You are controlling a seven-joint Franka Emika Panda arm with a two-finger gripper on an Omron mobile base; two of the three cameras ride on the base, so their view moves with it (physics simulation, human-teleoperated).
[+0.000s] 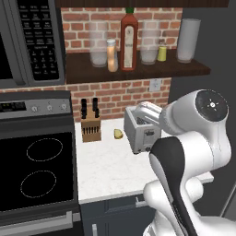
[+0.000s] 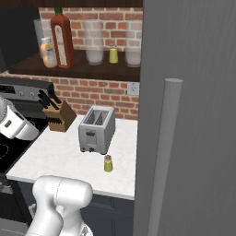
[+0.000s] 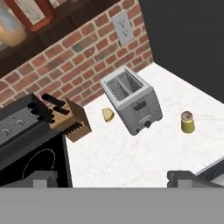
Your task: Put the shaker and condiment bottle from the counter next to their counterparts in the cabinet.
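Fingers (image 3: 113, 178) spread wide, holding nothing — the shaker (image 3: 187, 122) stands on the counter (image 3: 131, 153) ahead of them and off to the right, just past the toaster (image 3: 131, 101).

It looks light, rigid and smooth; I'd pinch the olive body below the tan cap. Upright — long axis vertical, cap pointing up.

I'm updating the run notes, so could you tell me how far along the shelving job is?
Done: the condiment bottle stands on the cabinet shelf beside the red bottle. In hand: nothing, the gripper is open above the counter. Left: the shaker beside the toaster must join the yellow shaker.
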